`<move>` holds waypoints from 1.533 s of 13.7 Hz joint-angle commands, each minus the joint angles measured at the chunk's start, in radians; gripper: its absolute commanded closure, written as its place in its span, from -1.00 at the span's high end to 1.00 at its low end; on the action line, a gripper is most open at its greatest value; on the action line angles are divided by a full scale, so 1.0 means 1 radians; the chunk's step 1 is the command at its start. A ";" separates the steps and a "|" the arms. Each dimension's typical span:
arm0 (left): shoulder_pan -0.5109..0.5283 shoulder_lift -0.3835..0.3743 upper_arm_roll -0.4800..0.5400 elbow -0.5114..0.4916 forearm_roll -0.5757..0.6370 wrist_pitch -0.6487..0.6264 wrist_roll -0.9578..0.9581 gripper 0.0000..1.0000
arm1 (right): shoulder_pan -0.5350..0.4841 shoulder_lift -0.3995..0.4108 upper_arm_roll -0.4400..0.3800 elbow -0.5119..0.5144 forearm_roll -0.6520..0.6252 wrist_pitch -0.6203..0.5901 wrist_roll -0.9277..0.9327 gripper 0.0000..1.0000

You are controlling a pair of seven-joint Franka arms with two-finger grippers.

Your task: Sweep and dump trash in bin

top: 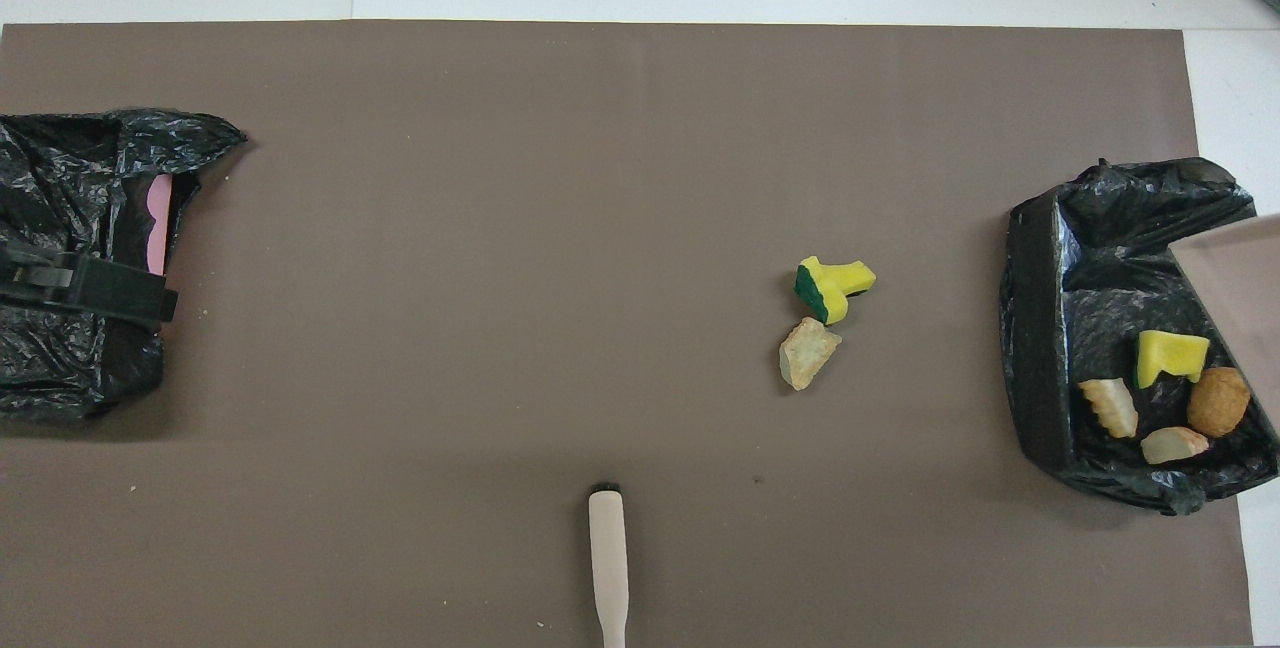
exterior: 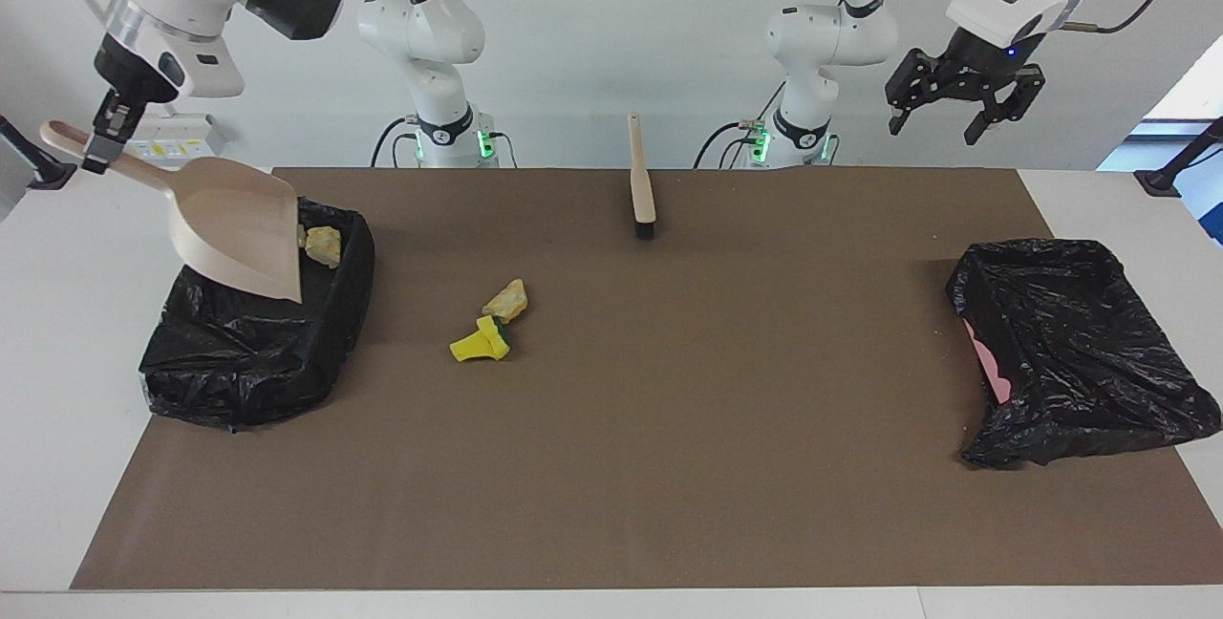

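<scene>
My right gripper (exterior: 103, 143) is shut on the handle of the beige dustpan (exterior: 237, 232), which hangs tilted mouth-down over the black-lined bin (exterior: 253, 352) at the right arm's end. Several trash scraps lie in that bin (top: 1040, 328): a yellow sponge piece (top: 1170, 356), two pale chunks (top: 1108, 406) and an orange-brown lump (top: 1218, 400). A green-backed yellow sponge (exterior: 481, 340) and a beige chunk (exterior: 506, 299) lie on the brown mat. My left gripper (exterior: 941, 127) is open and empty, raised over the other bin (exterior: 1080, 352).
The beige brush (exterior: 641, 181) lies on the mat's edge nearest the robots, between the arm bases, bristles pointing away from them. The second black-lined bin (top: 60, 358) at the left arm's end has something pink (top: 158, 223) inside.
</scene>
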 commanded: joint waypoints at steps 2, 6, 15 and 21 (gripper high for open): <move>0.008 0.001 -0.001 0.012 0.029 -0.018 0.001 1.00 | -0.006 0.009 0.114 0.033 0.161 -0.125 0.312 -1.00; 0.004 0.008 -0.006 0.020 0.059 -0.049 0.010 1.00 | -0.005 0.083 0.243 0.069 0.273 -0.186 0.707 -1.00; 0.004 0.003 -0.003 0.017 0.061 -0.035 0.012 1.00 | 0.323 0.408 0.263 0.260 0.445 -0.262 1.730 -1.00; 0.013 -0.006 0.003 0.008 0.050 -0.030 0.009 1.00 | 0.457 0.639 0.263 0.466 0.574 -0.254 2.246 -1.00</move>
